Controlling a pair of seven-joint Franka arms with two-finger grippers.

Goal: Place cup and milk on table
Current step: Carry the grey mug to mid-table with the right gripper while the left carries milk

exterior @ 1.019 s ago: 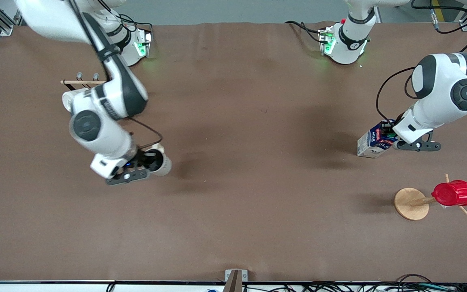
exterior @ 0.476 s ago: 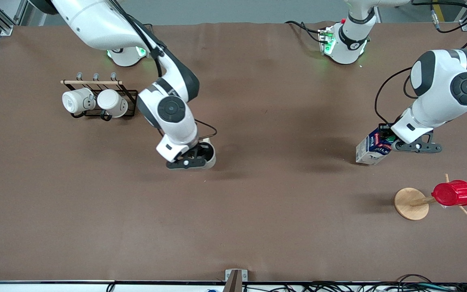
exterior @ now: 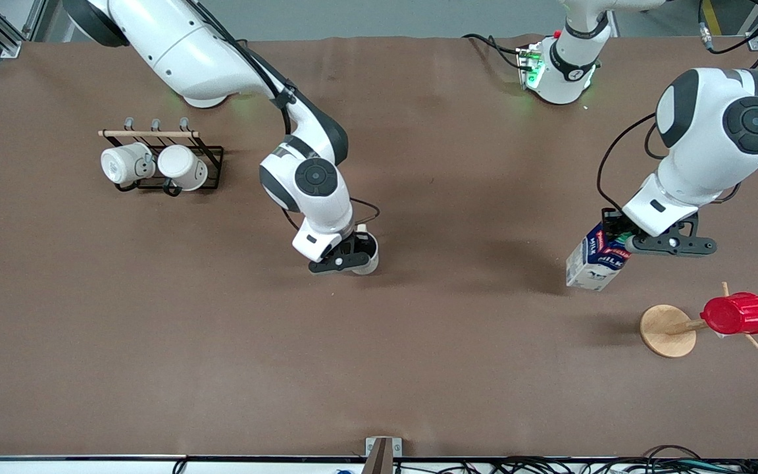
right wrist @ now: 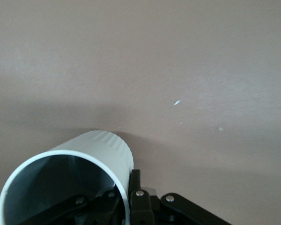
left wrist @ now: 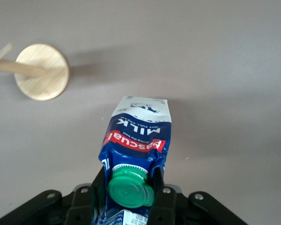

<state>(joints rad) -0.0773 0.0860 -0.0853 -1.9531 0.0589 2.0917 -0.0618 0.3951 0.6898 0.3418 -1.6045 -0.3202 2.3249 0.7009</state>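
**Cup and milk: both gripped, both in the air, neither set down**

Cup [exterior: 367, 253]: small, cream-white, stiff, prob. ceramic, so fairly light but breakable; glazed wall likely slick. Right gripper [exterior: 346, 258] is clamped on its rim, one finger inside, one outside, as the right wrist view shows [right wrist: 68, 180]. Rim pinch is the sensible hold for a mug this size, but it can pivot, so lower it slow and level. Cup hangs tilted under the gripper, mouth toward the wrist cam, over the mid table [exterior: 418, 368]. Inside is grey and looks empty; nothing to spill.

Milk [exterior: 595, 261]: small blue-and-white gable-top carton, green cap [left wrist: 130, 188]. Card walls are soft and will dent if squeezed hard. Can't tell whether it's full, so weight is a guess; if full, it's bottom-heavy and will swing. Left gripper [exterior: 642, 240] is clamped on the gable top, fingers either side of the cap [left wrist: 158, 174]; top looks a bit crumpled there. Ridge is the stiffest part, so good spot to hold. Carton hangs below the gripper, base tipped outward, over the table toward the left arm's end. Cap on, so sealed.

Other containers: two white mugs [exterior: 152, 166] hang on a rack [exterior: 211, 155], well apart from the right gripper. Red cup [exterior: 735, 313] sits on a peg of a wooden stand [exterior: 665, 331], near the milk, lower in front view. Contents not visible.

Judgement: carrying stage; both still need levelling and setting down.
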